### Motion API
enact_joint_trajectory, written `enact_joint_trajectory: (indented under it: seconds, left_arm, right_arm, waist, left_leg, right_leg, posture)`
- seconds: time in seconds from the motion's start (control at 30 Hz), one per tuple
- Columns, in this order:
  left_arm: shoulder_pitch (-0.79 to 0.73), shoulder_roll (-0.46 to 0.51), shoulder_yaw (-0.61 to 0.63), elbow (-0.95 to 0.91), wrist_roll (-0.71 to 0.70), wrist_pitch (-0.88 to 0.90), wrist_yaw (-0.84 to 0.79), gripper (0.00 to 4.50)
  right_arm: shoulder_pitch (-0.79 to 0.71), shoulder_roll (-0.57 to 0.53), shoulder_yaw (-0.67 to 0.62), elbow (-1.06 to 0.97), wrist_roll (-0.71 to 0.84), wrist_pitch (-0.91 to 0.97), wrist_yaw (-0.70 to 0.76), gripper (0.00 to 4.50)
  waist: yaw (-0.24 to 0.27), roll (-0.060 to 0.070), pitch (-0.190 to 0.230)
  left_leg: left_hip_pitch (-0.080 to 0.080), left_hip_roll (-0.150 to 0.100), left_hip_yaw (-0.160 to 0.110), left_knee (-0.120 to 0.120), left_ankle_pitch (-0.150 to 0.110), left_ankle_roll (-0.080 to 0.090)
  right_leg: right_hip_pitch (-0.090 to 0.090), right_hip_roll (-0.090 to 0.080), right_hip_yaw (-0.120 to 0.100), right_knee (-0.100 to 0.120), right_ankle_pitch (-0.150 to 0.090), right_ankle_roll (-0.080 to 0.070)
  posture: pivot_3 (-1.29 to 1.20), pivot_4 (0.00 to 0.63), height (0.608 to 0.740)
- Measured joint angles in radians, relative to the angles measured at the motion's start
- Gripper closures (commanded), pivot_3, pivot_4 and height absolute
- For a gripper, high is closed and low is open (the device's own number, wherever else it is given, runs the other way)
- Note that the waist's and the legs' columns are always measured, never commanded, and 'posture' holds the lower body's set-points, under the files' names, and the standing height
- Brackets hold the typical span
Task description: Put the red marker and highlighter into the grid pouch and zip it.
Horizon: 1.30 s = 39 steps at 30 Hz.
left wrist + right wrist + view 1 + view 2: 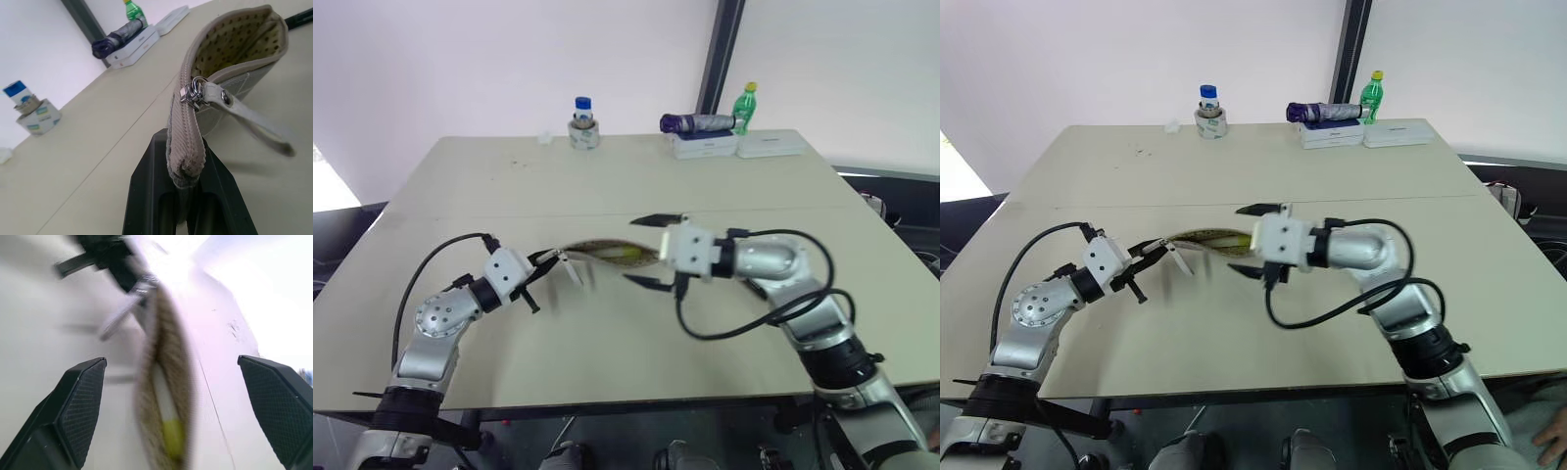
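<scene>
The grid pouch (230, 58) is held off the table (636, 176) by its end in the clamped left gripper (188, 193). The highlighter (168, 423) lies inside; the right gripper (656, 250) is spread wide beside it.

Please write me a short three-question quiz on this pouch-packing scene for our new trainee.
1. True or false: the left end effector is shut on the end of the grid pouch.
2. The right end effector is: A) shut on the zipper pull, B) open and holding nothing, C) holding a bottle.
3. What yellow item lies inside the open pouch?

Key:
1. True; its fingers clamp the closed zipper end, near the zipper pull.
2. B; its fingers stand wide apart beside the pouch mouth.
3. The highlighter, seen through the gaping top of the pouch.
</scene>
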Motion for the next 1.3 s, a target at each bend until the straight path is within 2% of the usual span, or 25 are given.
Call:
enact_joint_trajectory:
  seconds: [0.1,0.17,0.23,0.3,0.4,0.5,0.57,0.7,0.9,1.13,1.3]
  left_arm:
    - [-0.001,0.0,0.003,0.018,0.021,-0.019,0.028,4.5]
    - [-0.002,-0.001,0.01,0.035,0.038,-0.03,0.043,4.5]
    - [0.002,-0.005,0.007,0.037,0.051,-0.045,0.051,4.5]
    - [0.008,-0.01,0.004,0.037,0.056,-0.049,0.052,4.5]
    - [0.023,-0.02,-0.001,0.04,0.057,-0.051,0.053,4.5]
    - [0.023,-0.027,-0.01,0.041,0.057,-0.052,0.052,4.5]
    - [0.021,-0.028,-0.015,0.042,0.057,-0.054,0.047,4.5]
    - [0.006,-0.033,-0.021,0.047,0.057,-0.061,0.037,4.5]
    - [-0.017,-0.035,-0.021,0.056,0.057,-0.062,0.029,4.5]
    - [0.001,-0.041,-0.025,0.053,0.066,-0.062,0.03,4.5]
    - [0.028,-0.04,-0.021,0.038,0.075,-0.06,0.044,4.5]
  right_arm:
    - [0.057,-0.053,-0.105,0.064,-0.007,0.042,-0.081,0.04]
    - [0.111,-0.012,-0.212,0.084,0.027,0.065,-0.165,0.04]
    - [0.233,0.042,-0.316,0.028,0.101,0.049,-0.216,0.04]
    - [0.414,0.071,-0.365,-0.057,0.131,0.021,-0.243,0.04]
    - [0.691,0.197,-0.411,-0.138,0.14,0.014,-0.349,0.04]
    - [0.806,0.247,-0.415,-0.167,0.142,0.014,-0.419,0.04]
    - [0.785,0.28,-0.436,-0.184,0.162,0.014,-0.47,0.04]
    - [0.716,0.272,-0.452,-0.186,0.167,0.017,-0.542,0.04]
    - [0.64,0.16,-0.446,-0.084,0.146,0.078,-0.552,0.04]
    - [0.392,-0.014,-0.402,0.177,0.14,0.209,-0.458,0.04]
    - [0.291,-0.062,-0.362,0.335,0.193,0.312,-0.314,0.04]
  waist:
    - [0.016,0.0,0.0]
    - [0.016,0.0,0.0]
    - [0.019,-0.001,0.0]
    - [0.022,-0.001,-0.001]
    - [0.017,-0.001,-0.001]
    - [0.001,-0.001,-0.001]
    - [-0.007,-0.001,-0.001]
    - [-0.006,-0.001,-0.001]
    - [0.009,-0.001,-0.001]
    - [0.008,-0.001,-0.001]
    - [0.013,-0.001,-0.001]
  left_leg:
    - [0.0,0.0,0.0,0.001,-0.001,0.001]
    - [0.0,0.0,0.0,0.001,-0.001,0.001]
    - [0.0,0.0,0.0,-0.001,-0.001,0.001]
    - [0.0,-0.001,0.0,-0.002,-0.001,0.001]
    - [0.0,-0.001,0.0,-0.002,0.0,0.0]
    - [0.002,0.0,0.0,-0.001,-0.002,0.003]
    - [0.003,0.0,-0.002,-0.001,-0.002,0.004]
    - [0.004,0.001,-0.004,-0.002,-0.001,0.005]
    - [0.004,-0.001,-0.002,-0.002,0.001,0.001]
    - [0.004,0.0,-0.003,-0.002,-0.002,0.006]
    - [0.004,0.0,-0.002,-0.002,-0.001,0.005]
  right_leg:
    - [0.0,-0.001,0.0,0.0,0.0,0.0]
    - [0.0,-0.001,0.0,0.0,0.0,0.0]
    - [0.001,-0.001,0.0,-0.001,0.0,0.0]
    - [0.001,-0.001,-0.001,-0.002,-0.001,0.001]
    - [0.001,0.0,-0.001,-0.001,-0.001,0.002]
    - [0.001,0.001,0.0,-0.001,0.001,-0.002]
    - [0.002,0.001,0.001,-0.001,0.003,-0.003]
    - [0.004,0.002,0.0,-0.001,0.003,-0.004]
    - [0.004,0.001,0.001,-0.002,0.002,-0.002]
    - [0.004,0.002,0.001,-0.001,0.003,-0.002]
    - [0.004,0.001,0.001,-0.002,0.003,-0.002]
  posture:
    - [0.0,0.15,0.738]
    - [0.0,0.15,0.738]
    - [0.0,0.15,0.738]
    - [0.0,0.15,0.738]
    - [0.0,0.15,0.738]
    - [0.0,0.15,0.738]
    - [0.0,0.15,0.738]
    - [0.0,0.15,0.738]
    - [0.0,0.15,0.738]
    - [0.0,0.15,0.738]
    - [0.0,0.15,0.738]
